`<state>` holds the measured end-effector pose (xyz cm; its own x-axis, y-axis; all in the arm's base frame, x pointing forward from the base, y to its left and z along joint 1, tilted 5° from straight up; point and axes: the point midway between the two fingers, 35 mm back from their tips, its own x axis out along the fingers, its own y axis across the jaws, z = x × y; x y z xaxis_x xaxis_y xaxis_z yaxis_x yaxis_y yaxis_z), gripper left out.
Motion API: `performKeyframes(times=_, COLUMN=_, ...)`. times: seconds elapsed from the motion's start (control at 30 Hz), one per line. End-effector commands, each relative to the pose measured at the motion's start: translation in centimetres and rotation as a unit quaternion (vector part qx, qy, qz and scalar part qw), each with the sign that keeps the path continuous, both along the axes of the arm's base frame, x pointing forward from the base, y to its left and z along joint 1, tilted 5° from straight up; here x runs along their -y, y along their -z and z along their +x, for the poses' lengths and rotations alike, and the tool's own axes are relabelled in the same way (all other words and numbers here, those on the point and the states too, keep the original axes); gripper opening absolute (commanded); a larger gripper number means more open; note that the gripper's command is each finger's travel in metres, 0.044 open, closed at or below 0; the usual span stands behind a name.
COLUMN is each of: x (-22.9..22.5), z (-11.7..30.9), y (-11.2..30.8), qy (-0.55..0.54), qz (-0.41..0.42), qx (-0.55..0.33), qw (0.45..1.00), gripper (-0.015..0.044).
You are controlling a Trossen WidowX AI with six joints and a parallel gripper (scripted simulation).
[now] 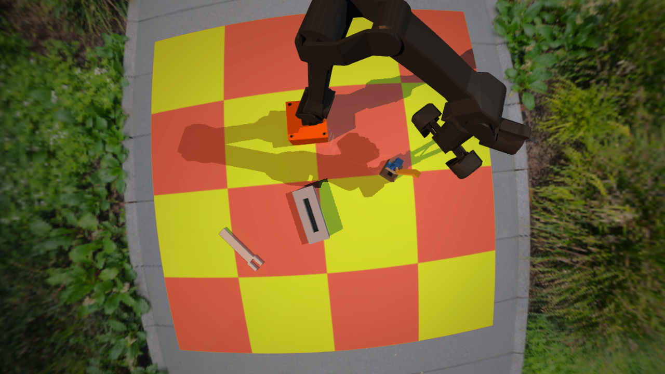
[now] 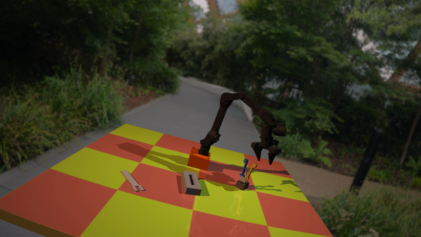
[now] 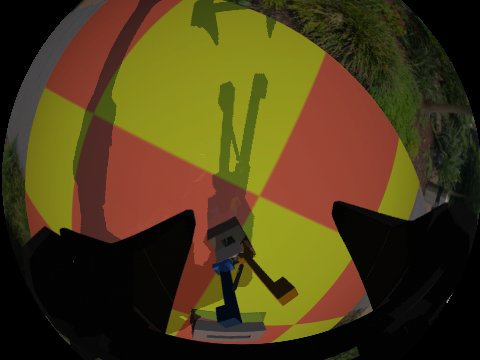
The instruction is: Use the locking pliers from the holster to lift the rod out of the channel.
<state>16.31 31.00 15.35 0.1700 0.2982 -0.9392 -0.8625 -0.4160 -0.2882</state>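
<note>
1. the locking pliers (image 1: 395,163) (image 2: 244,167) (image 3: 229,292) stand handles-up in the dark holster (image 1: 388,173) (image 2: 242,185) (image 3: 225,228), to the right of the slotted block (image 1: 320,227) (image 2: 192,190) (image 3: 210,331).
2. the gripper (image 1: 446,142) (image 2: 264,162) (image 3: 267,214) has its fingers spread wide, with nothing between them, pointing down.
3. from the gripper, the pliers lie lower and to the left, likely a little toward the near side. the only arm must cover that sideways offset before descending.
4. the pliers' long axis runs roughly upright, but the handles form an open v: the blue one nearly vertical, the orange handle (image 1: 409,172) (image 2: 251,171) (image 3: 262,275) leaning right.
5. in the wrist view the handles part roughly along the line joining the fingers, so closing should squeeze them together; a small wrist turn may help.
6. coming down off-centre could knock the orange handle, and squeezing too early might lock the pliers before they reach the rod.
7. the task looks to be at its approach stage. the rod cannot be made out in the block's dark slot, and the pliers are not yet taken.
</note>
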Motion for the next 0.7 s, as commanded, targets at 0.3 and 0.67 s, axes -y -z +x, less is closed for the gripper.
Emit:
performKeyframes(times=0.3, x=-1.4, z=-6.7, y=1.9, qy=-0.186, qz=-0.121, qx=-0.020, qw=0.975, gripper=0.0440)
performKeyframes(times=0.67, x=0.4, z=-4.5, y=2.0, qy=-0.186, qz=-0.122, qx=-0.019, qw=0.975, gripper=0.0440)
